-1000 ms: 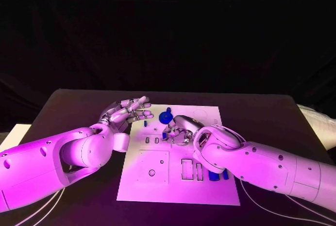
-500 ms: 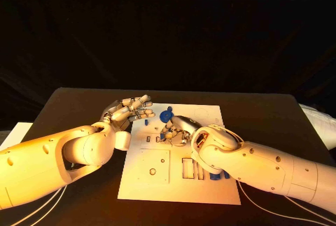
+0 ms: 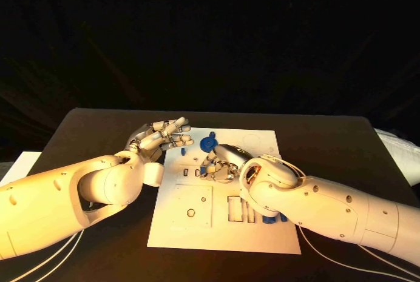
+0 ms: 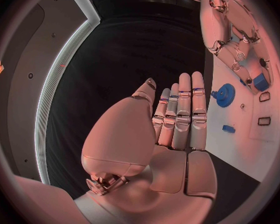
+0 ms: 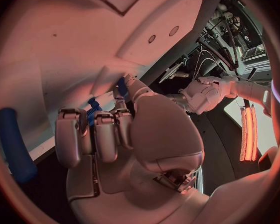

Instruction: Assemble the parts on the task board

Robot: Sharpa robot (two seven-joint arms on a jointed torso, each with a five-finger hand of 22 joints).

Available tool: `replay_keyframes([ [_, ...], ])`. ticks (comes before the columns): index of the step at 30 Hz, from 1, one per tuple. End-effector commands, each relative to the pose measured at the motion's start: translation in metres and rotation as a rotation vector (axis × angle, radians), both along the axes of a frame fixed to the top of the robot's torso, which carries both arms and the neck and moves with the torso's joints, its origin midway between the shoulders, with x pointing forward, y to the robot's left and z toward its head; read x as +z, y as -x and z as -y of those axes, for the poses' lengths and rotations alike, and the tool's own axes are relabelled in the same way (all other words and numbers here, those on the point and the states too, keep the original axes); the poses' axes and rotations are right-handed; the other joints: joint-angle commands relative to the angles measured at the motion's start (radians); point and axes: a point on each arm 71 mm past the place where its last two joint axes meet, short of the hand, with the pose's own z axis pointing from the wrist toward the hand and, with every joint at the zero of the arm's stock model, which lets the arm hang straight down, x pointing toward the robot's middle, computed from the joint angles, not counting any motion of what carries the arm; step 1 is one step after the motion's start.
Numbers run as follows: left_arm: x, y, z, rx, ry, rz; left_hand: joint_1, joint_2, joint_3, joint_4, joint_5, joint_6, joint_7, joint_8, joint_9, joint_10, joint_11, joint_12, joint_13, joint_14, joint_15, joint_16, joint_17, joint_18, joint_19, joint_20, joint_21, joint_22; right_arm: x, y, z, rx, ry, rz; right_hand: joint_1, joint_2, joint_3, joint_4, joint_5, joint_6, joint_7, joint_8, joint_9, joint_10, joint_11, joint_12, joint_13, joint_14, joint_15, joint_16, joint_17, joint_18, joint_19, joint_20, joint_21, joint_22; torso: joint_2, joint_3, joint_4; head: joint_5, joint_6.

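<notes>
Head view first: your right hand [image 3: 223, 162] had its fingers curled down tight on the task board [image 3: 263, 233], and a small blue part [image 3: 205, 169] showed just at the fingertips. You likely held it there to seat it in a slot, though whether the fingers actually gripped it, I could not tell. Right wrist view showed blue [image 5: 92, 108] peeking past the curled fingers [image 5: 93, 134], same doubt. Just beyond those fingers lay a round blue part [image 3: 208, 145]. Your left hand [image 3: 162, 136] hovered beside the board's edge, fingers straight, close together, holding nothing, probably parked out of the way. A small blue part [image 3: 182, 152] lay just below its fingertips. More blue parts [image 3: 267, 219] sat by the right forearm. No readable writing or labels anywhere.
</notes>
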Motion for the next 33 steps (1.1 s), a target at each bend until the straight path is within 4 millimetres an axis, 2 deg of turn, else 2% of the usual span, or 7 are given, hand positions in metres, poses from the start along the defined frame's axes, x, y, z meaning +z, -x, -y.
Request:
replay_keyframes([
  [1, 0.002, 0.001, 0.002, -0.011, 0.015, 0.014, 0.010, 0.002, -0.001, -0.006, -0.004, 0.000, 0.005, -0.003, -0.001, 0.001, 0.006, -0.003, 0.000, -0.008, 0.000, -0.006, 0.001, 0.009, -0.005, -0.001, -0.001, 0.000, -0.012, 0.002, 0.004, -0.010, 0.075, -0.044, -0.005, -0.008, -0.001, -0.004, -0.002, -0.018, 0.005, -0.005, -0.005, 0.028, 0.009, -0.014, 0.155, 0.090, 0.011, 0.002, 0.196, -0.001, -0.008, 0.001, -0.005, 0.028, 0.000, 0.0001, 0.0008, -0.002, -0.001],
  [12, 0.002, 0.000, 0.001, -0.012, 0.015, 0.014, 0.011, 0.002, 0.000, -0.006, -0.004, -0.001, 0.006, -0.004, -0.001, 0.001, 0.006, -0.003, 0.000, -0.008, 0.000, -0.006, 0.002, 0.010, -0.005, -0.001, -0.001, 0.001, -0.011, 0.004, 0.004, -0.016, 0.068, -0.031, -0.025, -0.039, -0.014, -0.005, 0.007, -0.061, 0.019, -0.006, -0.015, 0.014, 0.022, -0.041, 0.138, 0.090, 0.022, 0.002, 0.197, 0.002, -0.017, 0.012, -0.014, 0.013, 0.000, 0.0002, 0.0006, -0.002, -0.002],
  [14, 0.002, 0.000, 0.001, -0.011, 0.015, 0.013, 0.011, 0.002, 0.000, -0.006, -0.004, -0.001, 0.006, -0.004, -0.001, 0.001, 0.006, -0.003, 0.000, -0.008, 0.000, -0.006, 0.002, 0.010, -0.005, -0.001, -0.001, 0.001, -0.011, 0.003, 0.005, -0.020, 0.060, -0.028, -0.046, -0.055, -0.032, 0.004, 0.008, -0.083, 0.024, -0.007, -0.016, 0.012, 0.027, -0.044, 0.135, 0.090, 0.027, 0.002, 0.196, 0.003, -0.019, 0.016, -0.017, 0.009, 0.000, 0.0002, 0.0008, -0.002, -0.003],
  [19, 0.002, 0.000, 0.001, -0.010, 0.014, 0.012, 0.011, 0.002, 0.000, -0.006, -0.004, -0.001, 0.006, -0.004, -0.001, 0.001, 0.006, -0.003, 0.000, -0.008, 0.000, -0.006, 0.002, 0.010, -0.005, -0.001, -0.001, 0.001, -0.010, 0.003, 0.005, -0.031, 0.036, -0.016, -0.076, -0.071, -0.071, 0.025, 0.004, -0.130, 0.032, -0.006, -0.016, 0.010, 0.035, -0.049, 0.130, 0.090, 0.034, 0.002, 0.196, 0.004, -0.020, 0.024, -0.020, 0.005, 0.000, 0.0003, 0.0005, -0.002, -0.003],
  [26, 0.001, 0.000, 0.001, -0.010, 0.013, 0.011, 0.011, 0.002, 0.000, -0.007, -0.004, -0.002, 0.006, -0.005, -0.001, 0.001, 0.006, -0.003, -0.001, -0.008, 0.000, -0.006, 0.003, 0.010, -0.005, -0.001, 0.000, 0.001, -0.007, 0.006, 0.004, -0.043, -0.022, 0.017, -0.084, -0.075, -0.092, 0.037, 0.004, -0.144, 0.035, -0.005, -0.014, 0.010, 0.038, -0.050, 0.129, 0.090, 0.037, 0.002, 0.197, 0.004, -0.021, 0.027, -0.021, 0.004, 0.000, 0.0008, 0.0005, -0.002, -0.002],
  [30, 0.000, -0.001, 0.000, -0.008, 0.007, 0.007, 0.011, 0.002, 0.001, -0.007, -0.004, -0.003, 0.007, -0.006, -0.001, 0.001, 0.006, -0.004, -0.001, -0.006, -0.001, -0.005, 0.005, 0.010, -0.004, -0.001, 0.001, 0.001, -0.003, 0.013, 0.003, -0.036, -0.083, 0.050, -0.077, -0.071, -0.098, 0.039, 0.017, -0.143, 0.034, -0.002, -0.013, 0.009, 0.037, -0.052, 0.127, 0.090, 0.037, 0.002, 0.197, 0.004, -0.021, 0.028, -0.022, 0.002, -0.001, 0.0016, 0.0004, -0.002, -0.001],
  [33, -0.001, -0.002, -0.003, -0.005, -0.028, 0.006, 0.007, 0.003, 0.004, -0.013, -0.004, 0.001, 0.001, -0.007, 0.000, 0.005, -0.004, -0.007, -0.001, 0.068, -0.020, 0.041, 0.043, 0.013, 0.073, -0.020, 0.059, 0.029, 0.007, 0.018, 0.003, -0.022, -0.143, 0.094, -0.072, -0.070, -0.100, 0.039, 0.023, -0.143, 0.034, -0.002, -0.012, 0.009, 0.037, -0.052, 0.127, 0.090, 0.037, 0.002, 0.197, 0.004, -0.021, 0.028, -0.022, 0.002, -0.001, 0.0026, -0.0007, 0.000, 0.002],
])
